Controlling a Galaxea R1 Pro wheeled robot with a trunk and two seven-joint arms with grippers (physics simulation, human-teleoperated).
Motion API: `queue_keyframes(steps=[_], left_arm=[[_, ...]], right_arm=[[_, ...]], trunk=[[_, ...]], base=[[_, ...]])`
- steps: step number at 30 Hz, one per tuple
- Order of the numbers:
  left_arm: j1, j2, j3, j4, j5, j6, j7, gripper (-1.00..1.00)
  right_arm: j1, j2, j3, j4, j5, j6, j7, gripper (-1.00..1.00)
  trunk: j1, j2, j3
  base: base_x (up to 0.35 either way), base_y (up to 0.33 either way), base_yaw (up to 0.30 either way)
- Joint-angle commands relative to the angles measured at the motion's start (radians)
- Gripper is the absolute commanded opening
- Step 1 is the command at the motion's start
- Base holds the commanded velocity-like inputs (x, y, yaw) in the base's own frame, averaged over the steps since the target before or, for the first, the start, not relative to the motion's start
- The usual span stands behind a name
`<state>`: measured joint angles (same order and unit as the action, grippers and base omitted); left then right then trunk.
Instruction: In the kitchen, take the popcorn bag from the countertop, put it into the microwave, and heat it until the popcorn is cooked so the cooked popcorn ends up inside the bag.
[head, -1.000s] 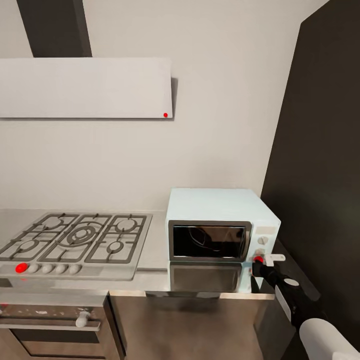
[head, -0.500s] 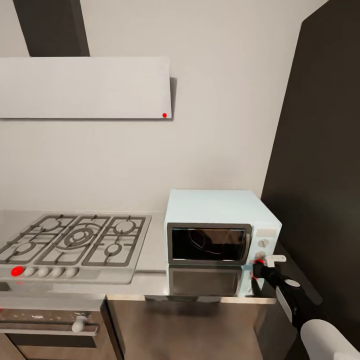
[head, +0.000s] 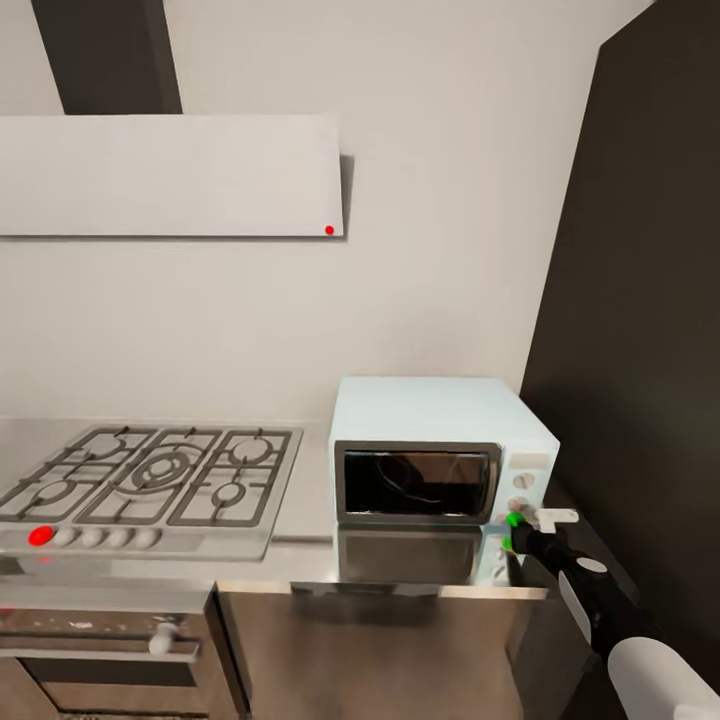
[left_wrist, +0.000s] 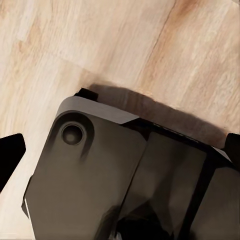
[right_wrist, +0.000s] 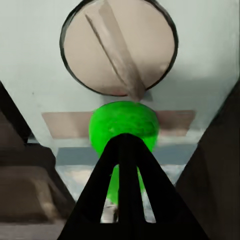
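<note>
Kitchen countertop (head: 300, 560) holds the microwave (head: 440, 460); right gripper (head: 518, 532), fingers pressed together, touches its green indicator dot (right_wrist: 123, 127) just below a knob (right_wrist: 119, 47).

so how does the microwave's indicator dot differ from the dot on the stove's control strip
The round indicator dot on the pale mint-blue microwave glows green, while the dot on the grey gas stove is red. The green one sits on the microwave's upright front panel, with the right gripper at it; the red one lies on the stove's front control strip beside grey knobs, with no gripper near it. Both are small round lights.
</note>
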<state>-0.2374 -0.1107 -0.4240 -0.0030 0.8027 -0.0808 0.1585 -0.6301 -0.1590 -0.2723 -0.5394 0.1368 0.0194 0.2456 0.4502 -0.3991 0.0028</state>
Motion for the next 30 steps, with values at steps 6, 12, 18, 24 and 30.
queue_keyframes(steps=[6, 12, 18, 24, 30], left_arm=[[0.001, -0.004, -0.009, 0.0, 0.006, -0.002, 0.004, 1.0], [0.001, -0.006, -0.009, 0.0, -0.004, -0.002, 0.004, 1.0], [0.001, -0.006, -0.01, 0.0, -0.007, -0.002, 0.004, 1.0], [0.001, -0.005, -0.009, 0.0, -0.004, -0.002, 0.003, 1.0], [0.001, -0.003, -0.009, 0.0, -0.002, -0.002, 0.003, 1.0]], right_arm=[[0.0, 0.001, -0.006, -0.013, 0.024, 0.013, 0.018, -1.0], [0.006, 0.008, 0.004, -0.187, 0.03, 0.165, 0.021, -1.0], [0.032, 0.018, 0.004, -0.458, 0.016, 0.501, 0.021, -1.0], [0.076, 0.013, 0.003, 0.048, 0.05, 0.369, 0.012, -1.0], [0.163, 0.013, 0.003, 0.553, 0.155, -0.076, -0.043, -1.0]], trunk=[[0.0, -0.001, 0.0], [0.0, -0.001, 0.0], [0.0, -0.001, 0.0], [0.0, -0.001, 0.0], [0.0, -0.001, 0.0]], base=[[-0.343, 0.0, 0.0], [-0.346, 0.0, 0.0], [-0.346, 0.0, 0.0], [-0.346, 0.0, 0.0], [-0.342, 0.0, 0.0]])
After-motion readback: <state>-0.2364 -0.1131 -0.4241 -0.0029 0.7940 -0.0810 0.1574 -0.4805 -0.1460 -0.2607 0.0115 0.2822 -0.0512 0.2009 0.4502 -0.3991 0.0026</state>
